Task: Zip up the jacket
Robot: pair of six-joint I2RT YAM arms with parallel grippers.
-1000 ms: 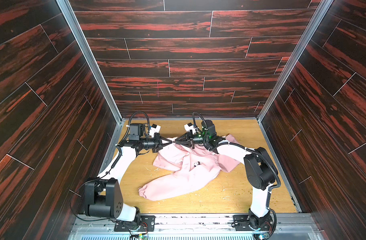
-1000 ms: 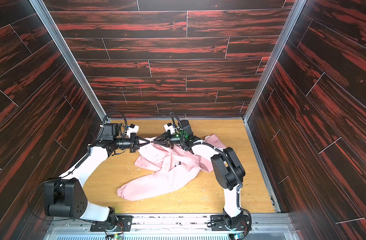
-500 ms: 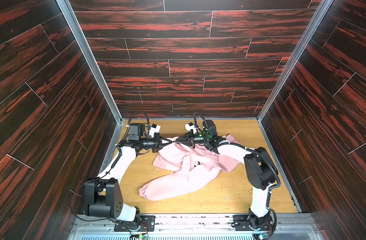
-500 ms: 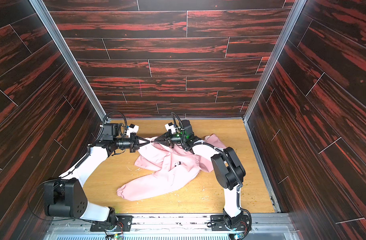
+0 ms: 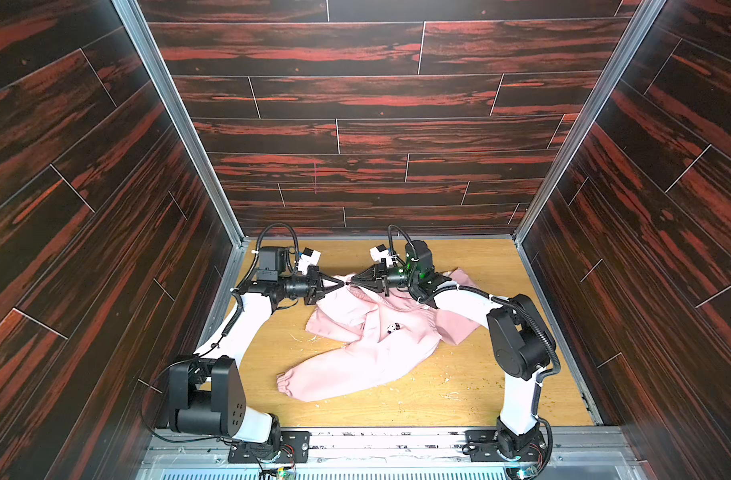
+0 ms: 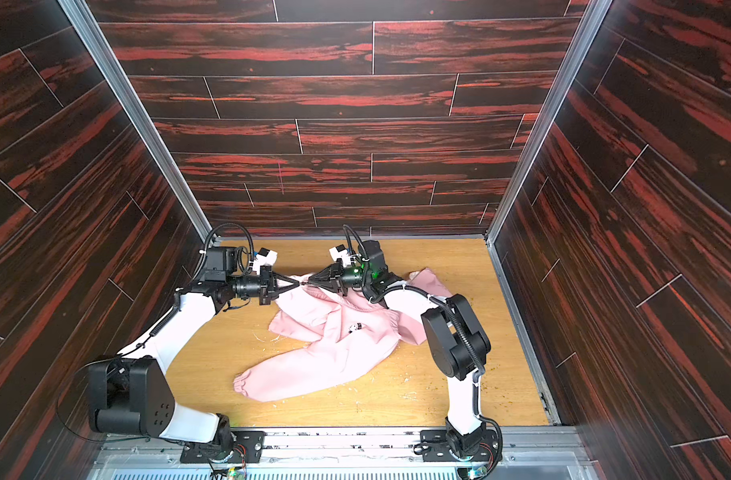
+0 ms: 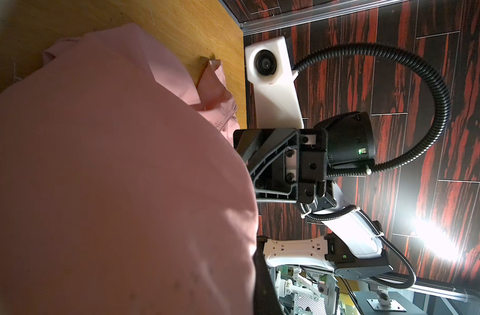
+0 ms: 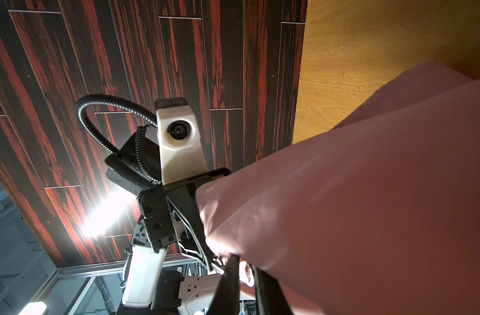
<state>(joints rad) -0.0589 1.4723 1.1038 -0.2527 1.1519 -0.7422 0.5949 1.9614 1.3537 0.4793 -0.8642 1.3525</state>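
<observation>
Meeting tip to tip over the table (image 5: 459,390): your left gripper (image 5: 342,284) clamped on the jacket (image 5: 368,345) edge; right gripper (image 5: 352,284), apart or together, cannot tell.

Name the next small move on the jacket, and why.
Probably close the right gripper where it is, at the left gripper's tips: the left appears shut on one raised bit of fabric, the right may be apart or together, cannot tell, the two grippers' tips nearly touching, with the rest lying rumpled on the table.

Worktop: we see a flat light wooden worktop (image 5: 480,386).
On it: a crumpled light pink long-sleeved fabric jacket (image 5: 368,349).
Beside its hem: small white scraps (image 5: 300,339).
</observation>
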